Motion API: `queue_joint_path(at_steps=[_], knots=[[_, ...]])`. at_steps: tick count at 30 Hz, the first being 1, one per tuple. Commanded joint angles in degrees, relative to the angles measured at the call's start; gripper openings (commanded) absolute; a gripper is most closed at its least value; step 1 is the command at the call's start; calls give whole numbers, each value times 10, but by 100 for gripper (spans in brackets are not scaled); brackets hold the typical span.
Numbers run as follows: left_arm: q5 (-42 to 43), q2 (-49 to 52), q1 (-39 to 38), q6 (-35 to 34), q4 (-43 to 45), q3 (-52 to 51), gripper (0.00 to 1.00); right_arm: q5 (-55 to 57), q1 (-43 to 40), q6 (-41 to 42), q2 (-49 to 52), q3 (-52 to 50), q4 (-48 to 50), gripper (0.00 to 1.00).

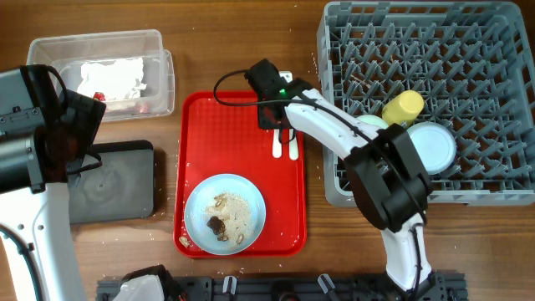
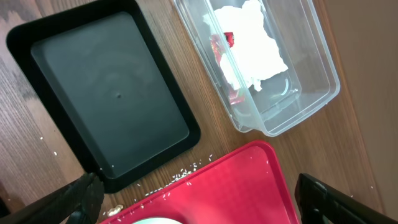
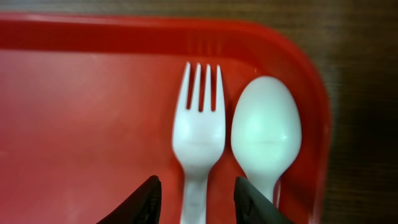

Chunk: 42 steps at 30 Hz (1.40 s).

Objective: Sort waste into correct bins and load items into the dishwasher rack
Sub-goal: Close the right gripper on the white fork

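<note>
- Dishwasher rack (image 1: 468, 50): the grey pegged crate fills the far right of my overhead view and stands just beside the red tray (image 1: 201, 150).
- Clear tub (image 1: 159, 50): far left, with the black tray (image 2: 112, 93) near it, a crumpled wrapper inside.
- Light blue plate (image 1: 199, 194): at the near end of the red tray, carrying beige crumbs (image 1: 236, 207) and a brown scrap (image 1: 216, 224).
- Light blue bowl (image 1: 433, 146): in the rack near its front edge. Beside it is what I take for the mint green bowl (image 1: 372, 123), mostly hidden by the right arm.
- Crumpled wrapper (image 2: 252, 43): lies in the clear tub, red marks showing.
- Yellow cup (image 1: 403, 106): lies tilted among the pegs, next to the bowls.
- Right gripper (image 3: 199, 202): fingers apart, straddling the fork handle without clamping it.
- Left gripper (image 2: 199, 205): fingers spread wide, holding nothing, high up by the clear tub and the black tray.
- White fork (image 3: 198, 134) and spoon (image 3: 266, 130): side by side at the red tray's far right corner.
- Loose crumbs (image 2: 186, 171): scattered on the table between the black tray and the red tray.
</note>
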Motion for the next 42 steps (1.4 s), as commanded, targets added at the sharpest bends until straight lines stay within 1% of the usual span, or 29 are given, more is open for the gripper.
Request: queue_joint_path(at_steps=[1,5,9,12,14,16,17,22,27,28,29,30,31,33,36,42], knots=[[-8,-3,3,-9,0,2,100,9,0,9,28,9,3,39],[-8,-3,3,-9,0,2,100,13,5,10,37,9,4,34],[-8,-3,3,-9,0,2,100,15,6,20,38,9,4,22],[-8,-3,3,-9,0,2,100,12,6,20,38,10,0,16],[-8,-3,3,-9,0,2,100,3,6,30,37,17,-11,9],[-8,-3,3,-9,0,2,100,-6,4,34,34,31,-25,5],[-8,-3,3,-9,0,2,100,-9,2,34,29,40,-33,4],[-8,-3,3,-9,0,2,100,-9,-15,28,-20,70,-59,5],[-8,-3,3,-9,0,2,100,-28,-57,-19,-97,79,-68,6],[-8,-3,3,-9,0,2,100,-43,-65,-27,-109,79,-68,8],[-8,-3,3,-9,0,2,100,-59,-72,-28,-118,79,-69,16],[-8,-3,3,-9,0,2,100,-73,-77,-31,-123,79,-71,22],[-8,-3,3,-9,0,2,100,-83,-79,-37,-124,79,-73,26],[-8,-3,3,-9,0,2,100,-87,-77,-43,-121,73,-73,30],[-8,-3,3,-9,0,2,100,-86,-65,-42,-107,59,-61,31],[-8,-3,3,-9,0,2,100,-78,-26,-40,-40,57,-35,31]])
